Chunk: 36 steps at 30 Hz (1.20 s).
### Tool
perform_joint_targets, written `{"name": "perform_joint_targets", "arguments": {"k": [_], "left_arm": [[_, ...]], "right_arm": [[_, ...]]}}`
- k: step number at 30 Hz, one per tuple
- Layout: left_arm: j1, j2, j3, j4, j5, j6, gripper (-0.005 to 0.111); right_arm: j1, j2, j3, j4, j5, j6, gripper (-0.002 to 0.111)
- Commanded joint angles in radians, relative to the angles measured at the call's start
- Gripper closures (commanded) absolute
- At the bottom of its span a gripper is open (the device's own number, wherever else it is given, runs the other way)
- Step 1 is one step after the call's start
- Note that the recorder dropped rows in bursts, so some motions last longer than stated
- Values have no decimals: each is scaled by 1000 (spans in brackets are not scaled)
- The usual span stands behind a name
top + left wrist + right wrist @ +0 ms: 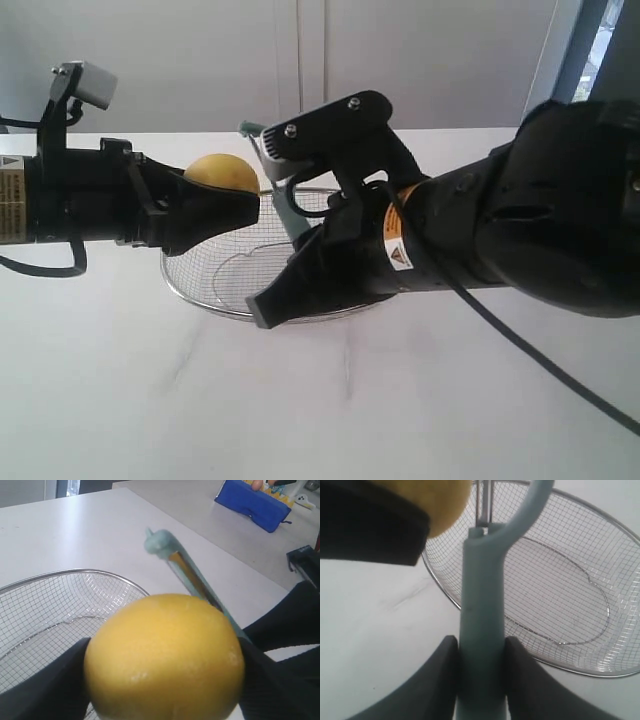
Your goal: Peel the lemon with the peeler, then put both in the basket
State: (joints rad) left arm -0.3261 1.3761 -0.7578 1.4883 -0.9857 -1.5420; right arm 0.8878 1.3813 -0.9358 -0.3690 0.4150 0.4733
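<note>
My left gripper (pixel 165 685) is shut on the bright yellow lemon (pixel 165 655), holding it in the air above the near-left part of the basket (pixel 200 293). One black finger (pixel 42 690) presses each side of the lemon. My right gripper (pixel 481 675) is shut on the thick handle of the pale teal peeler (pixel 482 605). The peeler's hooked head is up beyond the far side of the lemon (pixel 222 172). In the exterior view the peeler (pixel 288 212) rises from the right gripper (pixel 300 245) past the lemon.
The wire-mesh basket (pixel 600 672) lies on the white table under both grippers, with nothing in it. A blue pouch (pixel 252 505) sits on a far table. The bulky right arm (pixel 520 210) hides the basket's right part in the exterior view.
</note>
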Motion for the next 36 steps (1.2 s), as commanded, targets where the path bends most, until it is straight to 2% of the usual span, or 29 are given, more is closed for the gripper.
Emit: {"name": "perform_joint_targets", "arguments": {"k": [1, 7, 17, 23, 29, 32, 36], "left_arm": [[0, -7, -1, -20, 15, -1, 107], [0, -7, -1, -22, 20, -1, 107], [0, -7, -1, -22, 20, -1, 107], [0, -7, -1, -22, 10, -1, 107], [0, -7, -1, -20, 10, -1, 107], [0, -7, -1, -20, 10, -1, 107], [0, -7, -1, -20, 8, -1, 107]], "right_arm": [[1, -39, 0, 5, -22, -9, 108], [1, -115, 0, 13, -22, -9, 108], [59, -364, 0, 10, -10, -29, 108], [59, -485, 0, -39, 148, -33, 108], [59, -466, 7, -282, 325, 135, 108], [59, -418, 20, -371, 332, 194, 108], [57, -310, 20, -394, 313, 213, 108]]}}
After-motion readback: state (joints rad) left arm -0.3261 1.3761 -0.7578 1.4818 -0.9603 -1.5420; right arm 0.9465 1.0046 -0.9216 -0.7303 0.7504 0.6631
